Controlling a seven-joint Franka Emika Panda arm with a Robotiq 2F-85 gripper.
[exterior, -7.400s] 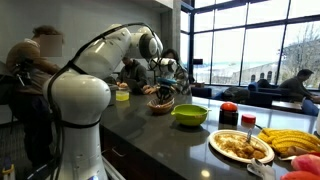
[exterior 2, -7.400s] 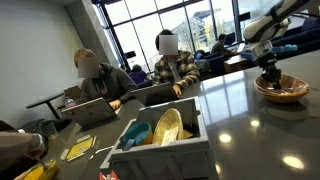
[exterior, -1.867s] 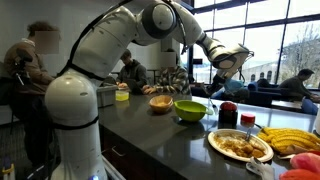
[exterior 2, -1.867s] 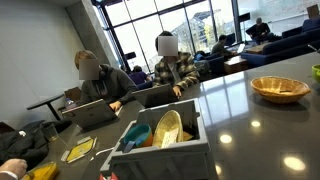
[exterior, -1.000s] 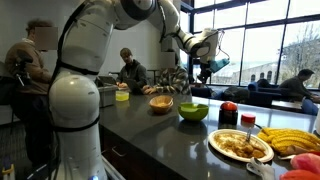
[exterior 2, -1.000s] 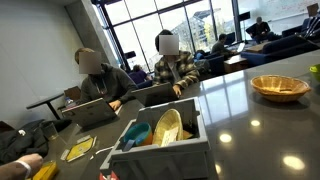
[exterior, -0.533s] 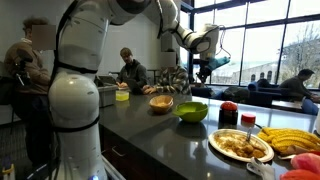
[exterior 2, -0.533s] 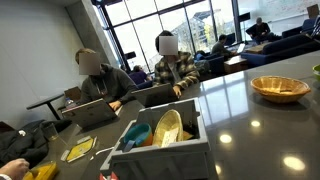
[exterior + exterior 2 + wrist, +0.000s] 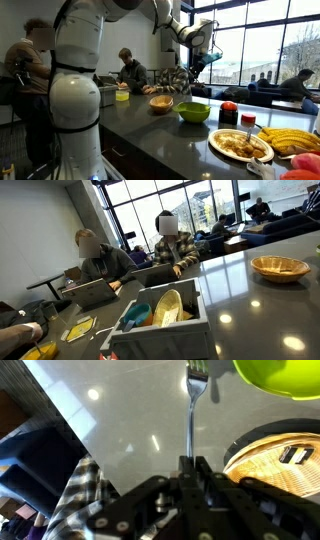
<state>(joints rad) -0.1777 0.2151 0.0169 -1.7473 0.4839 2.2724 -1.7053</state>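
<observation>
The gripper [image 9: 190,462] is pinching a fork [image 9: 190,415] tightly; its tines are running off the frame's top beside a cropped bowl [image 9: 278,374].

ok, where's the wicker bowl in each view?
In an exterior view: wicker bowl mid-frame on the counter, left of the green bowl.
In an exterior view: the bowl at right, on the counter.
Wrist view: lower right edge, beside the fork in the shut jaws.
Shared landmark: glossy grey counter under it.
</observation>
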